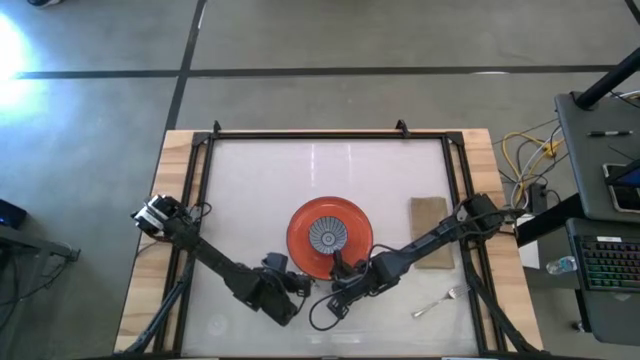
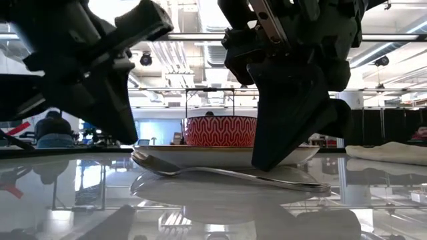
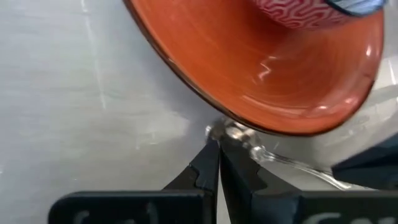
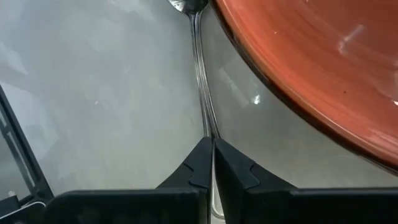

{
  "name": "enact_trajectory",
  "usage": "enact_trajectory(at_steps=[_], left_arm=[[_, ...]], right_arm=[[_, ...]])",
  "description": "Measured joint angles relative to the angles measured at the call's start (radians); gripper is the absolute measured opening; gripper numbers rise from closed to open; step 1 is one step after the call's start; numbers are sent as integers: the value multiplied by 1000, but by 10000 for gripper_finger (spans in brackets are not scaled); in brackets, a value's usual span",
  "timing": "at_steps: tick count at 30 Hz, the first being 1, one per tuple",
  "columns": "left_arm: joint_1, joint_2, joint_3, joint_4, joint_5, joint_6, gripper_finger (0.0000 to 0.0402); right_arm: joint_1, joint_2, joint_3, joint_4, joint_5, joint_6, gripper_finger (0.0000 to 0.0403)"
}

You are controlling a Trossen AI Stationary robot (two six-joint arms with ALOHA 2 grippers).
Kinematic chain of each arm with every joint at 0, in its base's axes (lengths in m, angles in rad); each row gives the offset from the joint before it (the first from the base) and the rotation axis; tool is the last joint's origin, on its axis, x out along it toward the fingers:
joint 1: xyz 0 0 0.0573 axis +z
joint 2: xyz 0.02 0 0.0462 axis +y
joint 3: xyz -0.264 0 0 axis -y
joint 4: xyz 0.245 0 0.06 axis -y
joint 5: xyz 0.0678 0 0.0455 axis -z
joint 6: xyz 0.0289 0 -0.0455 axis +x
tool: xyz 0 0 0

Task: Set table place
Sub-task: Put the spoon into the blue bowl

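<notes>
Spoon, shiny metal [image 2: 227,175], lies on the glossy white table [image 1: 250,190] just beside the round orange plate [image 1: 352,218] holding a red patterned bowl [image 1: 327,236]. I see my right gripper [image 4: 212,144] clamped on its handle, presumably to position it. Left gripper [image 3: 219,146], fingers together, hovers just above the bowl end.

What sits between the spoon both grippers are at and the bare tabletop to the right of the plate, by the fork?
Nothing visible. The spoon lies along the plate's near rim, right gripper shut on its handle, left gripper at its bowl end. The table toward the fork is bare; the napkin lies farther back.
</notes>
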Motion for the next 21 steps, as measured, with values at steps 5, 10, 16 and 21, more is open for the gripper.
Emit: enact_trajectory(at_steps=[5, 10, 16, 21], left_arm=[[0, 1, 6, 2, 0, 1, 0], [2, 1, 1, 4, -1, 1, 0], [7, 1, -16, 20, -16, 22, 0], [12, 2, -29, 123, -39, 76, 0]], right_arm=[[0, 0, 0, -1, 7, -7, 8], [0, 0, 0, -3, 7, -7, 8], [-1, -4, 0, -6, 6, -7, 8], [-3, -4, 0, -6, 6, -4, 8]])
